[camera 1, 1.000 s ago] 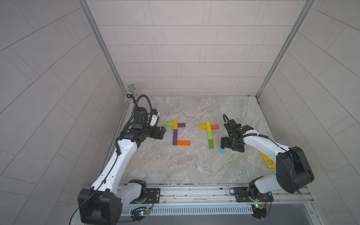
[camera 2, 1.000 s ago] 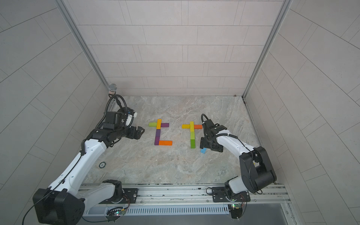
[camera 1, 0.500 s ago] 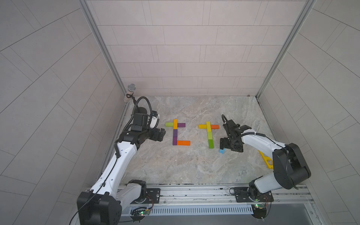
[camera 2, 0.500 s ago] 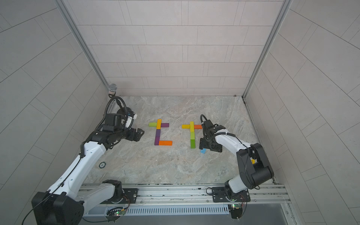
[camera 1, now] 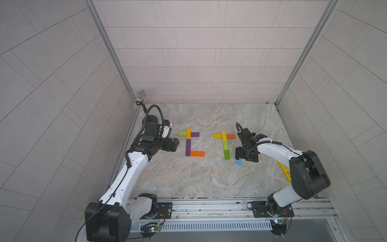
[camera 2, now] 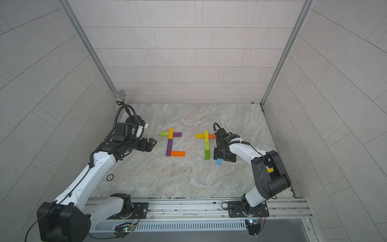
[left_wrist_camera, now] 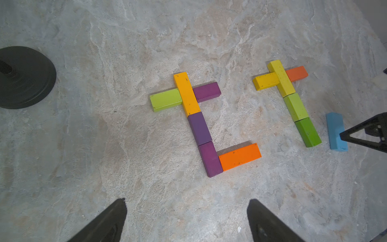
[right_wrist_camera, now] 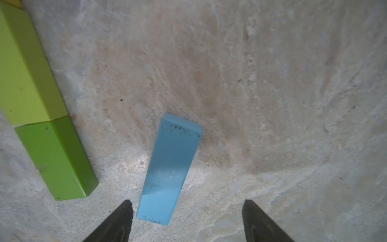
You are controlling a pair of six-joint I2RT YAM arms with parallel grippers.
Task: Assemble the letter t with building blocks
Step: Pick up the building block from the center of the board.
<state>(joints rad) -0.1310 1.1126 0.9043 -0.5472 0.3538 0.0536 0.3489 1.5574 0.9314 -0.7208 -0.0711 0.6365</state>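
Two groups of building blocks lie flat on the marble table. The left group [camera 1: 189, 144] has lime, orange-yellow, purple and orange blocks, also seen in the left wrist view [left_wrist_camera: 201, 127]. The right group [camera 1: 225, 144] is a cross of yellow, orange, lime and green blocks. A loose light blue block [camera 1: 239, 162] [right_wrist_camera: 169, 169] lies beside the green block [right_wrist_camera: 56, 159]. My right gripper [right_wrist_camera: 187, 202] [camera 1: 244, 158] is open and low over the blue block's near end, which sits close to one finger. My left gripper [left_wrist_camera: 187, 200] [camera 1: 174, 144] is open over bare table, left of the left group.
A yellow frame piece [camera 1: 284, 170] lies by the right wall behind my right arm. A microphone [camera 1: 141, 94] on a black round base [left_wrist_camera: 25, 77] stands in the back left corner. A small round disc [camera 2: 109, 177] lies near the left wall.
My right gripper has edged slightly left over the light blue block. The left arm has barely moved. The blocks lie where they were.
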